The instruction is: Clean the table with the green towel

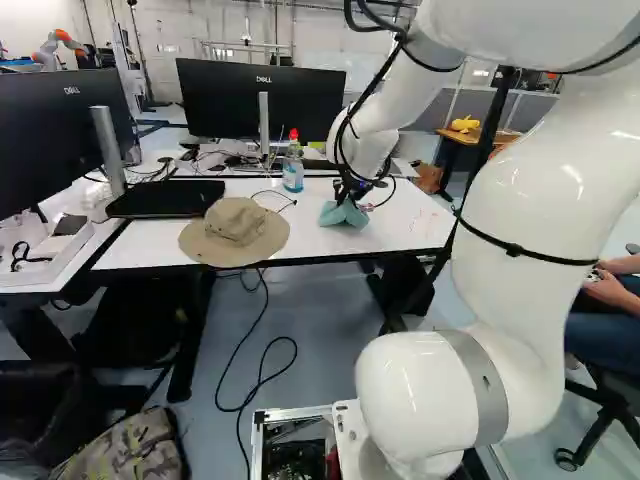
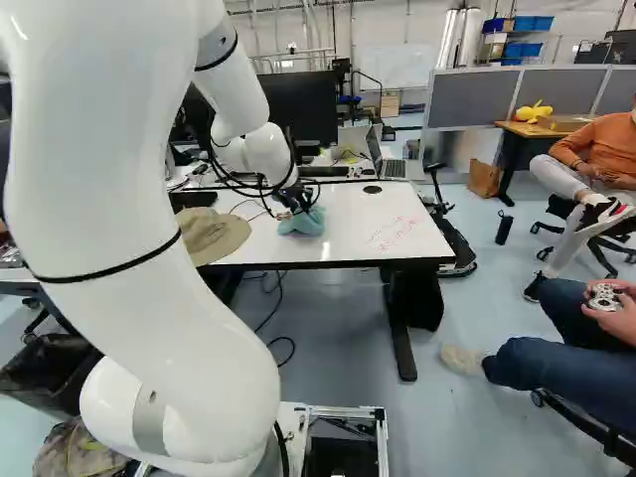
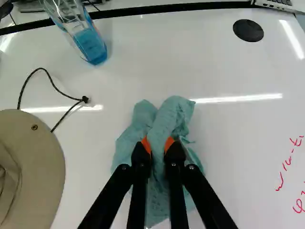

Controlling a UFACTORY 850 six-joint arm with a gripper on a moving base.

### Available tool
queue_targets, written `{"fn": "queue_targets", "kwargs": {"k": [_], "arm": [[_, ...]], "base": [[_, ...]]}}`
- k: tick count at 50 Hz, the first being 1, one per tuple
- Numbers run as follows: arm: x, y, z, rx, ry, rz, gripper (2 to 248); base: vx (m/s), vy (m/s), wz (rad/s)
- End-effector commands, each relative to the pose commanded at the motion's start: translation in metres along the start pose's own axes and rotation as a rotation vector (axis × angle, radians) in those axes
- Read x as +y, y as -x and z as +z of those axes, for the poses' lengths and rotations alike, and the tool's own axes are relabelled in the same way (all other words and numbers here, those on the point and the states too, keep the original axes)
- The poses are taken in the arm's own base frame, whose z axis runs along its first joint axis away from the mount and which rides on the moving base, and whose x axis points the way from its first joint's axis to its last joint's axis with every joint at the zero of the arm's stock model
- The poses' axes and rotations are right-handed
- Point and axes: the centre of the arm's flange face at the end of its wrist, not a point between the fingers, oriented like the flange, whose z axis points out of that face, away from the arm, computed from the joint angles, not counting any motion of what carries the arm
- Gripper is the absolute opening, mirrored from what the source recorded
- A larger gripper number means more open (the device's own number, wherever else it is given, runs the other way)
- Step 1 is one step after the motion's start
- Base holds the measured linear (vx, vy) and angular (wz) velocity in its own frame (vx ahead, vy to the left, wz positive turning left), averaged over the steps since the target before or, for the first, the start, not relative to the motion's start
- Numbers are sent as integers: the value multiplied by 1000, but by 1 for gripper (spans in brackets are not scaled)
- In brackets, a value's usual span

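I hold the green towel (image 3: 164, 117) pinched between the orange pads (image 3: 169, 144) of my hand (image 1: 348, 198), bunched on the white counter (image 2: 350, 207). The hat (image 1: 235, 232) lies left, the bottle (image 1: 293, 170) far left, red writing (image 2: 395, 234) right.

Bright, even room lt., prob. from overhead. Wrist view: white refl. streaks on glossy table (image 3: 233, 157), short one nr hat (image 3: 43, 167) cord (image 3: 53, 86), long one mid-table, another right of round blk cap (image 3: 248, 30); faint soft shadow by bottle (image 3: 90, 43). Far table edge bows slightly. Base views: hilites on shiny white arm (image 1: 530, 210), pale sheen on floor (image 2: 477, 417), deep shadow under table.
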Motion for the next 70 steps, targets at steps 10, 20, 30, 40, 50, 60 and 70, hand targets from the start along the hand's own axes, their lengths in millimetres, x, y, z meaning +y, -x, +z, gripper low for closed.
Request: {"fn": "queue_targets", "kwargs": {"k": [10,20,30,40,50,60,70], "arm": [[10,4,-4,9,13,17,47],[27,8,-7,9,33,44,47],[44,10,-9,14,54,72,47],[60,9,-8,14,74,100,47],[77,7,-7,8,94,128,47],[94,5,-5,5,113,155,47],[111,3,-4,7,133,181,47]], "base": [[0,0,0],[0,0,0],[0,0,0],[0,0,0],[0,0,0],[0,0,0],[0,0,0]]}}
